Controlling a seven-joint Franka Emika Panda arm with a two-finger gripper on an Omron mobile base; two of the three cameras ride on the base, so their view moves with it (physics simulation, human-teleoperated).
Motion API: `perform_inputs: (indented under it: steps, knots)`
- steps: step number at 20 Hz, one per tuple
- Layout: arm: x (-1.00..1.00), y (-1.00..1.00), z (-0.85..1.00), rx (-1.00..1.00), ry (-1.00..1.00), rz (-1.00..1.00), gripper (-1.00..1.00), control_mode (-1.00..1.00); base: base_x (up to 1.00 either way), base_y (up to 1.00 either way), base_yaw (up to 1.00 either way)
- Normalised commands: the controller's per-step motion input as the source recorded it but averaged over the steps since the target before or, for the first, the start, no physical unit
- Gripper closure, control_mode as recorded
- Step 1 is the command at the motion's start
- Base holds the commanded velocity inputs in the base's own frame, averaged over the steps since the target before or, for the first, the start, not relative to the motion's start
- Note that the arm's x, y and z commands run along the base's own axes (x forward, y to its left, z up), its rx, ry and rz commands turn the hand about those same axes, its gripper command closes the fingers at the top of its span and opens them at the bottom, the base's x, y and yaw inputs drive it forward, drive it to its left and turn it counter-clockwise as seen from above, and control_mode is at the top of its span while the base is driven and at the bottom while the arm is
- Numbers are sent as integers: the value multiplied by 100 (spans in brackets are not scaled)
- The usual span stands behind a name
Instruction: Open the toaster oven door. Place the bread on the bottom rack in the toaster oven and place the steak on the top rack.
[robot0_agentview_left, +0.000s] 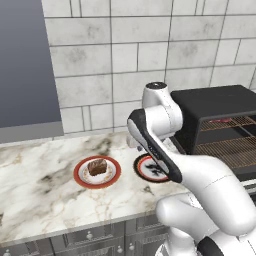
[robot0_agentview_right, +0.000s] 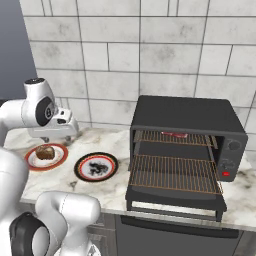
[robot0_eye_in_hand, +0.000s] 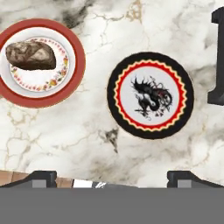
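The toaster oven (robot0_agentview_right: 185, 114) stands at the counter's right, also seen as the toaster oven (robot0_agentview_left: 215, 102). Its door (robot0_agentview_right: 175, 201) hangs fully open and flat. The steak (robot0_agentview_right: 174, 134) lies at the back of the top rack (robot0_agentview_right: 172, 138); it shows as a red sliver, the steak (robot0_agentview_left: 220, 120). The bottom rack (robot0_agentview_right: 175, 173) is slid out and bare. The bread (robot0_eye_in_hand: 30, 54) sits on a red-rimmed plate (robot0_eye_in_hand: 43, 101), also the bread (robot0_agentview_left: 97, 167). My gripper (robot0_eye_in_hand: 113, 178) is open and hovers above the counter between the two plates, holding nothing; it is the gripper (robot0_agentview_right: 56, 138) in the right base view.
A black-rimmed plate (robot0_eye_in_hand: 151, 133) with a dragon design lies bare between the bread plate and the oven, partly behind my arm as the plate (robot0_agentview_left: 146, 170). Tiled wall runs behind the marble counter (robot0_agentview_left: 35, 190). A grey panel (robot0_agentview_left: 25, 65) rises at far left.
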Motion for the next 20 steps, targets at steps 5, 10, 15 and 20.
perform_inputs:
  steps: [5,10,15,20]
  knots:
    - [9,58,0,0,-19,13,-100,-100,0,0,0]
    - [19,53,-2,0,-7,23,-100,-100,0,0,0]
    - [32,45,-8,0,0,-2,-100,-100,0,0,0]
    - [28,46,-7,0,0,-41,-100,-100,0,0,0]
